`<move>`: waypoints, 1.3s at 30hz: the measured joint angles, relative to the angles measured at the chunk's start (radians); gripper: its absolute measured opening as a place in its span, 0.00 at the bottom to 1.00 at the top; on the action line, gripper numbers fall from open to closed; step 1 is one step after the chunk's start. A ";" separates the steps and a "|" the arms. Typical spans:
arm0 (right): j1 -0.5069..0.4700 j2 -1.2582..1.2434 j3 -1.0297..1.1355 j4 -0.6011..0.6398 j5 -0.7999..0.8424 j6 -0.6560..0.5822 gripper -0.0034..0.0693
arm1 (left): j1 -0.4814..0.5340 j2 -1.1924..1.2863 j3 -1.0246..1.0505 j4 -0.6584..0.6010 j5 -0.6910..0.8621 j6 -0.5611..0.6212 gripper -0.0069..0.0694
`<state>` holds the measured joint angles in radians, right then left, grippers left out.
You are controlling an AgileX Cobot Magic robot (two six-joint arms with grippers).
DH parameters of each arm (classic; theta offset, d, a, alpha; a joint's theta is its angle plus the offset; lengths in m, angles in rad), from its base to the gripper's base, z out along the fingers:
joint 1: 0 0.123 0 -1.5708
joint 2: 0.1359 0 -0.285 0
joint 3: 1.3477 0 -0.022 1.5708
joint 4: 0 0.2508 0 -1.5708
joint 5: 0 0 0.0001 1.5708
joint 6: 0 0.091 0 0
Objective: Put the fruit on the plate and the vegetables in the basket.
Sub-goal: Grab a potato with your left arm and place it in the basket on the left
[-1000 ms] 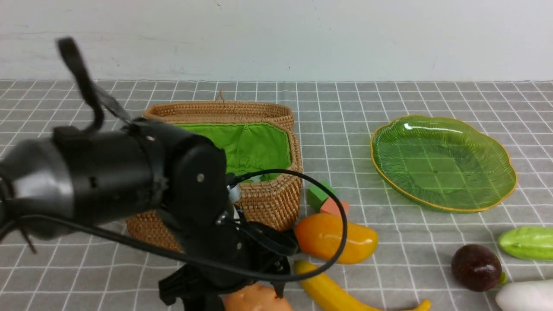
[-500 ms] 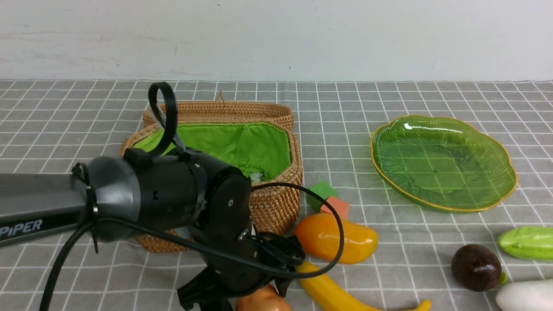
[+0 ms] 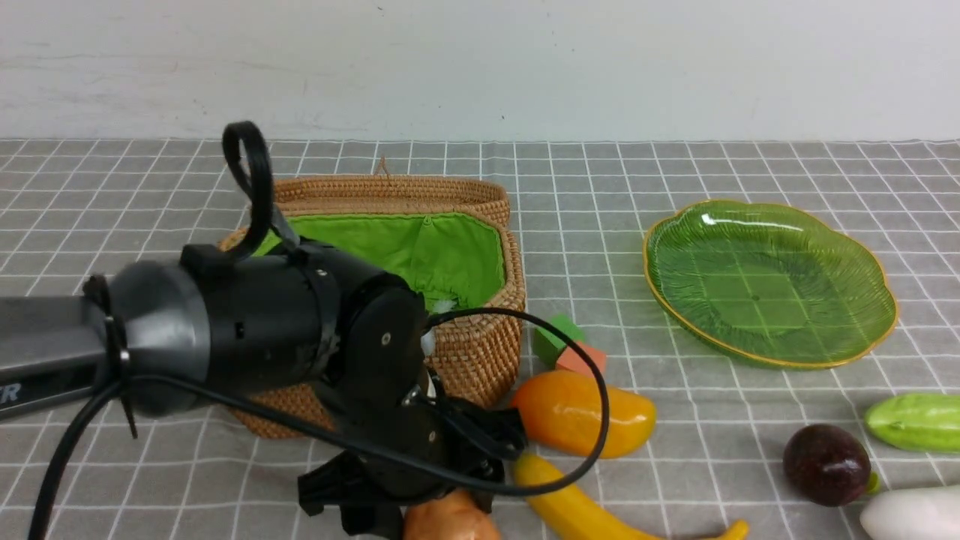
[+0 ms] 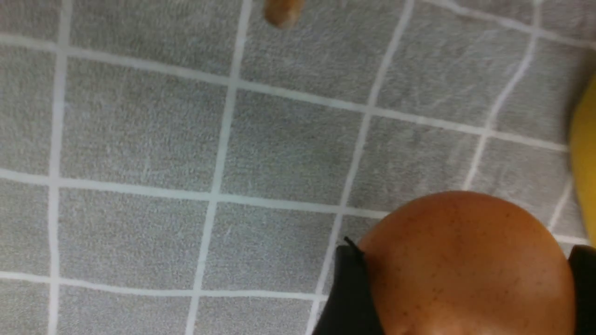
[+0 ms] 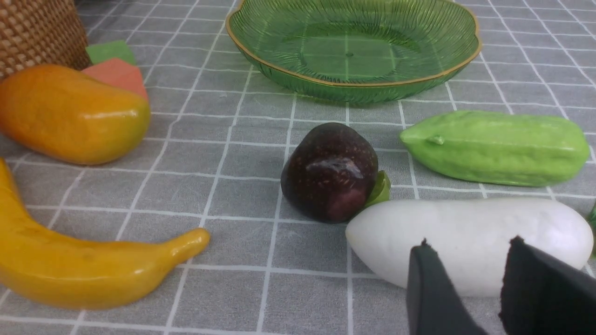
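Observation:
My left gripper (image 4: 464,279) is starting to close around the tan-brown potato (image 3: 450,521) low at the front of the cloth, a black finger (image 4: 347,288) on each side. The mango (image 3: 581,412) and the banana (image 3: 577,510) lie just right of it. The open basket (image 3: 480,345) with green lining stands behind my left arm. The green glass plate (image 3: 765,289) holds nothing. At the front right lie the purple fruit (image 5: 330,172), the cucumber (image 5: 498,146) and the white radish (image 5: 437,228). My right gripper (image 5: 469,242) hangs open just short of the radish, holding nothing.
A green cube (image 3: 555,337) and an orange cube (image 3: 581,360) sit between the basket and the mango. My left arm and its looping cable (image 3: 592,390) cover the basket's front left. A white wall bounds the far side of the grey checked cloth.
My left arm swung lower in front of the basket and its jaws began to close around the potato. The right gripper and the other objects have not moved.

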<state>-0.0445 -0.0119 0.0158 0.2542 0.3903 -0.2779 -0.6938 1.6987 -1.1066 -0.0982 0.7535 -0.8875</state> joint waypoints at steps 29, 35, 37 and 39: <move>0.000 0.000 0.000 0.000 0.000 0.001 0.38 | 0.318 -0.046 -0.329 0.332 -0.041 -0.171 0.77; 0.000 0.000 0.000 0.000 0.000 0.001 0.38 | 0.318 0.007 -0.329 0.334 -0.041 -0.176 0.80; 0.000 0.000 0.000 0.000 0.000 0.001 0.38 | 0.318 0.005 -0.329 0.334 -0.042 -0.166 0.83; 0.000 0.000 0.000 0.000 0.000 0.001 0.38 | 0.318 0.000 -0.331 0.334 -0.040 -0.146 0.86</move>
<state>-0.0445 -0.0119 0.0158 0.2542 0.3903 -0.2772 -0.3754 1.6989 -1.4373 0.2356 0.7131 -1.0339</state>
